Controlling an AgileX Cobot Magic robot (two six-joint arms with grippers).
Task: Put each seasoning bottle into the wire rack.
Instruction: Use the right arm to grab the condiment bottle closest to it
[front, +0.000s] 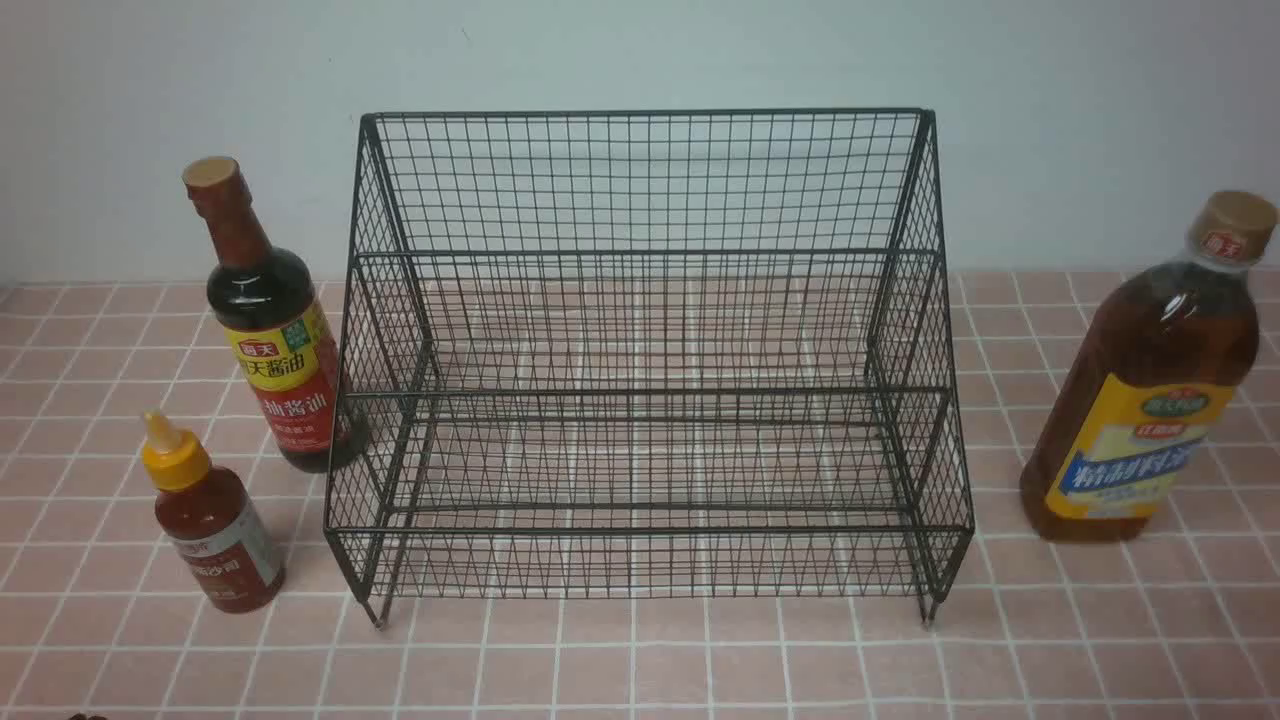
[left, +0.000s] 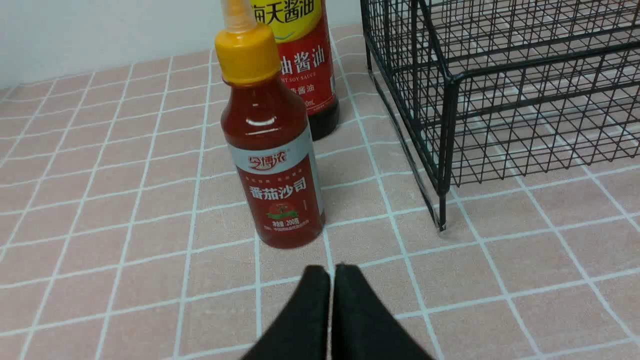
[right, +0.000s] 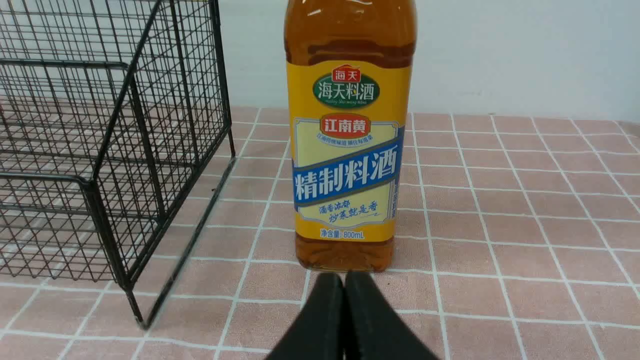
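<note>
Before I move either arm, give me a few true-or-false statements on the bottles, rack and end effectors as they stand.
1. The black wire-mesh rack holds no bottle. True.
2. The tall amber-liquid bottle with the yellow-blue label stands at the rack's left. False: it stands at its right.
3. The dark soy-sauce bottle with the red-yellow label stands close beside the rack's left side. True.
4. The left end effector is shut and empty, facing the small red-sauce bottle with the yellow nozzle cap. True.
5. The right end effector grips the amber bottle. False: it is shut and empty.
</note>
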